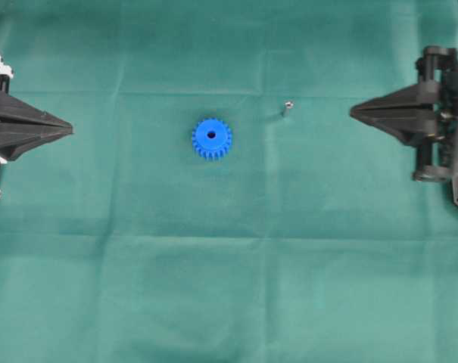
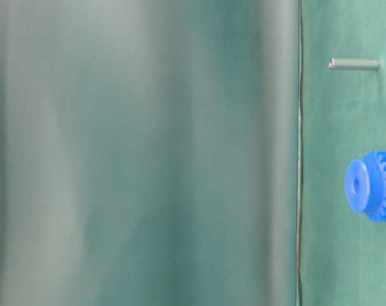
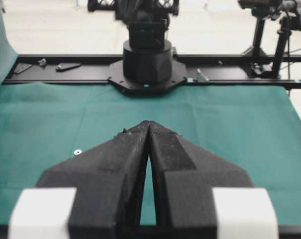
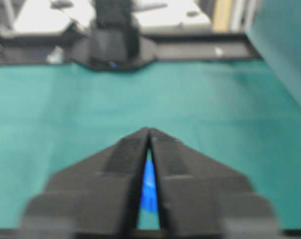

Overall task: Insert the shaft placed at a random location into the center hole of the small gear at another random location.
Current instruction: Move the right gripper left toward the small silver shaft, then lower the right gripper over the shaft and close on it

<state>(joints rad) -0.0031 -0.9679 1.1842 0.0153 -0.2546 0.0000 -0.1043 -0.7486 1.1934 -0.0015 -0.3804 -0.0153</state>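
A blue gear [image 1: 211, 138] lies flat on the green desk [image 1: 229, 287], a small metal pin [image 1: 287, 107] standing well apart. Both grippers, left [image 1: 68, 130] and right [image 1: 353, 112], hang closed and empty at opposite edges.

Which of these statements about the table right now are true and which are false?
1. The blue gear lies on the green cloth, touched by neither tool. True.
2. The metal pin is already in the gear's hole. False: it sits apart on the cloth, nearer the right tool.
3. The left tool holds the pin. False: its tips meet on nothing.
4. Both tools sit at opposite sides of the cloth. True.
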